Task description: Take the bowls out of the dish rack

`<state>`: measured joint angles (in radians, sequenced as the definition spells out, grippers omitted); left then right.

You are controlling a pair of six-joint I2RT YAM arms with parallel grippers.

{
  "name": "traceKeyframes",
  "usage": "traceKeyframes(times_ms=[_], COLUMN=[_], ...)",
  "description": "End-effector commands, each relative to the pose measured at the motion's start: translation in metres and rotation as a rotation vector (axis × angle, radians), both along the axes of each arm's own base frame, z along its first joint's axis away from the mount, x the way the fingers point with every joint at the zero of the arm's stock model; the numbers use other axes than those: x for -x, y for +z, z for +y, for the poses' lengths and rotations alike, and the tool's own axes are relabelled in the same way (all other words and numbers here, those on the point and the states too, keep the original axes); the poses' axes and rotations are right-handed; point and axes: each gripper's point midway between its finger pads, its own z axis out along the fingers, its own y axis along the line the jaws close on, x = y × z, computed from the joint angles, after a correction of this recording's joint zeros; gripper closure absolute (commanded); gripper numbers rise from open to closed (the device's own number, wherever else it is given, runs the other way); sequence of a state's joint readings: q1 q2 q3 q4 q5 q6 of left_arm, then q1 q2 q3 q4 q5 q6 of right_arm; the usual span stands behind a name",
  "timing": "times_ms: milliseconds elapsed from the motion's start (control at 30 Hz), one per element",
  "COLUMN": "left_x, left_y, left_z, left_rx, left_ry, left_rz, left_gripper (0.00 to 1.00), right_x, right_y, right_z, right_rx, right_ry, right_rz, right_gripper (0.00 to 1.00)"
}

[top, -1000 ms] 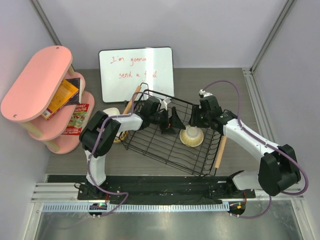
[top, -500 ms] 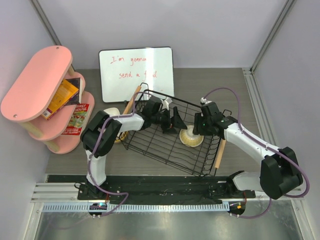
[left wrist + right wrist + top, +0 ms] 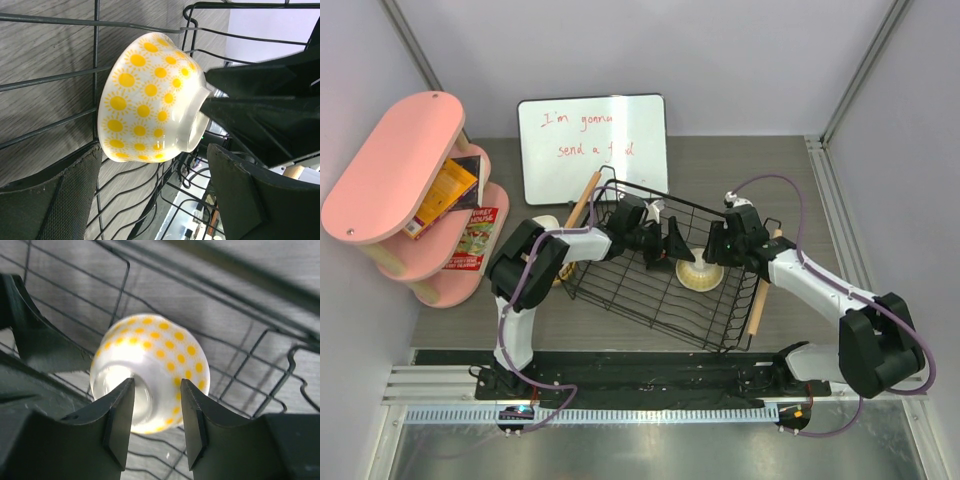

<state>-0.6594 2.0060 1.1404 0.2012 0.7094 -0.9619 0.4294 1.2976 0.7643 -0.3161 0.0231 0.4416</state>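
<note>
two bowls show: a white bowl with yellow suns (image 3: pixel 145 95) lies on its side inside the black wire rack (image 3: pixel 640 290), toward the rack's right end, and a second, pale bowl (image 3: pixel 544 224) sits on the table (image 3: pixel 740 170) just beside the rack's left end, mostly hidden by the left arm. there is one rack, with two wooden handles, in the middle of the table. two arms reach into it. the left gripper (image 3: pixel 663 246) has its jaws wide apart, just beside the sun bowl and holding nothing. the right gripper (image 3: pixel 157 382) has its two fingers either side of that bowl's foot with a gap between them; i cannot tell whether they are pressing on it. one whiteboard (image 3: pixel 570 135) leans at the far edge, with red handwriting reading "i'm gonna send a f", the rest covered. one pink three-tier shelf (image 3: pixel 390 165) stands at the left edge with two books (image 3: pixel 445 195); the lower cover shows "house".
</note>
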Motion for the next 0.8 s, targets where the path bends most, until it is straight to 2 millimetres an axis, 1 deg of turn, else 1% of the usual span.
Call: traceKeyframes(times_ms=[0, 67, 133, 400, 600, 767], left_x=[-0.004, -0.003, -0.001, -0.007, -0.010, -0.014], left_y=[-0.012, -0.007, -0.008, -0.007, -0.003, -0.003], left_z=[-0.003, -0.008, -0.011, -0.013, -0.013, -0.010], left_rx=[0.006, 0.049, 0.070, 0.071, 0.070, 0.056], left_ry=[0.001, -0.015, -0.029, -0.004, 0.008, 0.032], left_rz=[-0.021, -0.024, 0.002, -0.006, -0.026, -0.039], left_gripper=[0.14, 0.14, 0.14, 0.15, 0.15, 0.20], right_x=[0.020, 0.018, 0.020, 0.020, 0.027, 0.039], right_y=[-0.026, -0.025, -0.028, -0.026, -0.029, -0.029], right_z=[0.031, 0.036, 0.039, 0.042, 0.040, 0.038], right_rx=[-0.128, -0.158, -0.177, -0.192, -0.191, -0.203], right_ry=[0.073, 0.078, 0.079, 0.083, 0.088, 0.080], right_rz=[0.105, 0.098, 0.108, 0.113, 0.133, 0.152], right_gripper=[0.55, 0.55, 0.55, 0.56, 0.57, 0.57])
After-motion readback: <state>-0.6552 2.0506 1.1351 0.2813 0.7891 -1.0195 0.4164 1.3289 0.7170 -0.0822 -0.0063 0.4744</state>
